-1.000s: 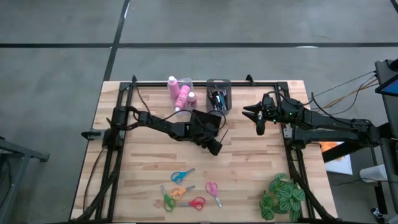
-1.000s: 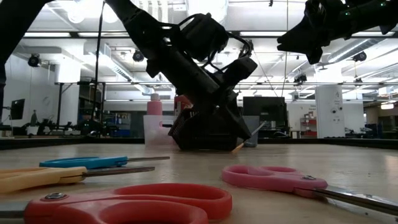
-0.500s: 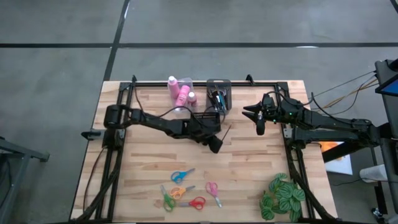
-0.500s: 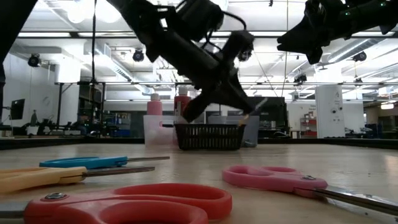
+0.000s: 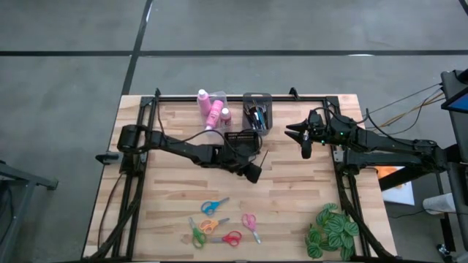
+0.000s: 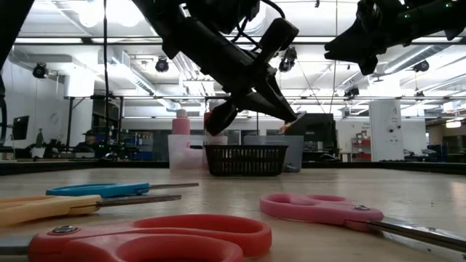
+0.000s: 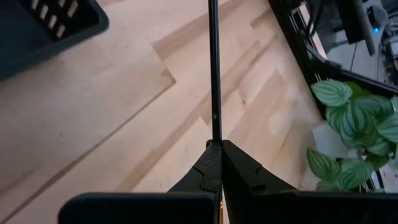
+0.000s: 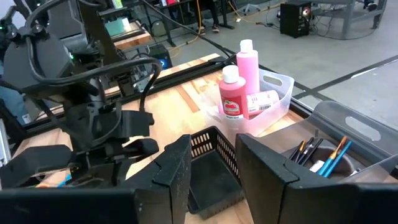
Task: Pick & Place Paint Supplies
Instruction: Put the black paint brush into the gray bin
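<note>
My left gripper (image 5: 253, 172) hangs over the middle of the table, shut on a thin black paintbrush (image 7: 214, 74). In the low view it hangs above the black basket (image 6: 244, 160). Three pink bottles with white caps (image 5: 212, 108) stand in a clear bin at the far edge. Beside them, more brushes (image 8: 323, 155) stand in a second clear bin (image 5: 257, 111). Several scissors (image 5: 219, 223) lie flat near the front edge. My right gripper (image 8: 214, 168) waits open, high at the far right (image 5: 307, 142), with nothing between its fingers. My left gripper pinches one end of the paintbrush's shaft (image 7: 216, 138) between its two fingertips. The fingers slant down toward the table's right side. The shaft sticks out at an angle to them. The brush is lifted off the wood; its far end leaves the wrist picture.
A green leafy plant (image 5: 333, 230) sits at the near right corner. The black basket (image 5: 241, 139) stands just beyond my left gripper. Dark frame rails (image 5: 139, 168) run along the table's left, right and far sides. Bare wood lies between the basket and the scissors.
My left gripper has risen from table height in front of the basket to above it, staying shut and carrying the paintbrush up with it. The basket, hidden by the arm in the low view before, now shows in full.
</note>
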